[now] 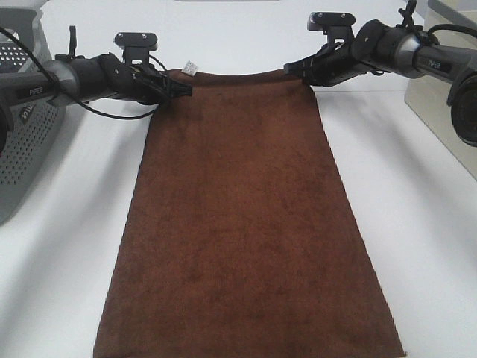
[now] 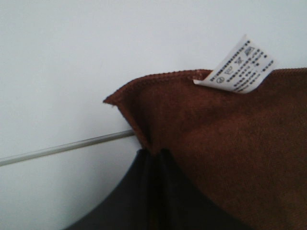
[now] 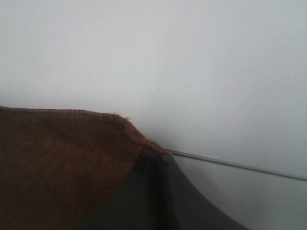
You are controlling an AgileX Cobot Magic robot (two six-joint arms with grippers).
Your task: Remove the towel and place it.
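Two corners of the towel (image 1: 250, 224) are in my pincers. From the high camera, my left gripper (image 1: 181, 87) pinches the far corner beside the white tag (image 1: 189, 68), and my right gripper (image 1: 292, 68) pinches the opposite far corner. The far hem runs taut between them. The cloth's long axis runs straight away from that hem toward the camera, and its near end passes out of the lower edge of the picture. The grey basket (image 1: 22, 127) stands off on the left, well apart from the cloth; a beige box (image 1: 440, 97) stands on the right.

In the left wrist view, my left gripper (image 2: 154, 158) is pressed together on the towel (image 2: 230, 143) just at its corner, the tag (image 2: 238, 67) near the hem, white tabletop (image 2: 72, 72) behind.

In the right wrist view, my right gripper (image 3: 152, 160) is likewise pressed shut on the towel (image 3: 57, 163) at its corner.

Both arms hold equally near, one at each end of the short edge. I judge the coming move must let go of both corners together, so the long body stays lying flat.
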